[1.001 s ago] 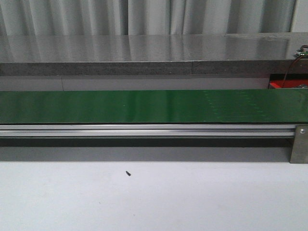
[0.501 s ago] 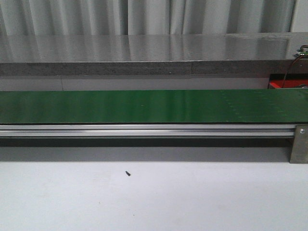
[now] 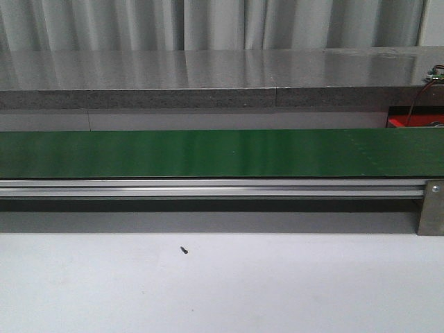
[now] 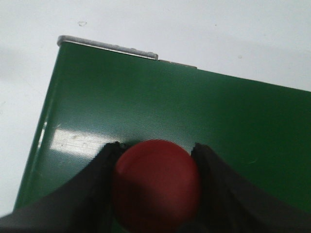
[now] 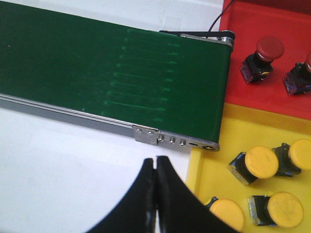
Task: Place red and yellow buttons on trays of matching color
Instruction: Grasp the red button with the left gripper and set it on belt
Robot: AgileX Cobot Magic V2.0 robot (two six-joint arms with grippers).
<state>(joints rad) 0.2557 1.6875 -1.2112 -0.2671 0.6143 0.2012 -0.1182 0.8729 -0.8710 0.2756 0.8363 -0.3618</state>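
Around you, the long green conveyor belt (image 3: pixel 222 152) runs across the front view on its grey aluminium rail (image 3: pixel 208 187), with a grey stone ledge (image 3: pixel 208 76) and pale curtains (image 3: pixel 208 24) behind it, and a small dark speck (image 3: pixel 184 250) lies on the white table (image 3: pixel 222 291) in front; no arm shows in that view. You can see in the right wrist view the end of the belt, and just beside it the red plastic tray (image 5: pixel 272 58) and the yellow plastic tray (image 5: pixel 218 170), which touch each other along one edge. Two red-capped push buttons (image 5: pixel 262 58) lie in the red tray, the second one cut by the picture edge, and several yellow-capped push buttons (image 5: pixel 256 164) lie in the yellow tray, all of them standing upright on dark square bases. The right gripper (image 5: pixel 155 170) hangs over the white table near the belt corner, its black fingers pressed together with nothing between them. In the left wrist view the left gripper (image 4: pixel 155 165) is clamped on a round red button cap (image 4: pixel 156 184), one dark finger on each side of it, above the green belt close to its end. The cap looks smooth, matte and dome-shaped. You see it from above, so its cap faces the camera; its body is hidden below and I cannot tell its long axis.
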